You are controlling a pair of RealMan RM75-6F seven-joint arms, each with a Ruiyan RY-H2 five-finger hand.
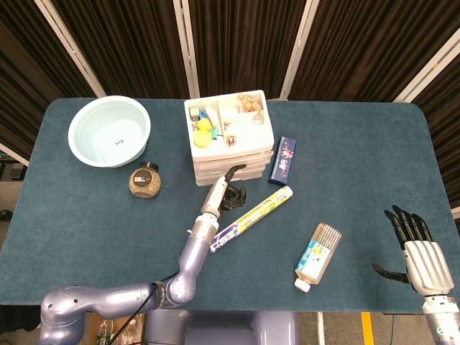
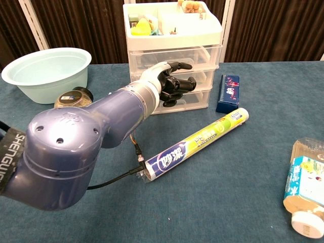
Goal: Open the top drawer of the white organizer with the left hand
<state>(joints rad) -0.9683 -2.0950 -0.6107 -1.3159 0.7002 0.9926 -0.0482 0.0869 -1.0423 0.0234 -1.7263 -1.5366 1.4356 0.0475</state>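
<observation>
Seemingly, the left hand (image 2: 172, 83) at frame centre had its fingers (image 2: 185, 66) curled against the white organizer (image 2: 174, 55) at the top drawer (image 2: 177, 54), and had already hooked that drawer and pulled it slightly open.

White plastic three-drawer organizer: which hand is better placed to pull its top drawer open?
Left. The left hand is right at the front of the white plastic organizer, fingers curled by the drawers. The right hand hangs open at the table's near right corner.
</observation>
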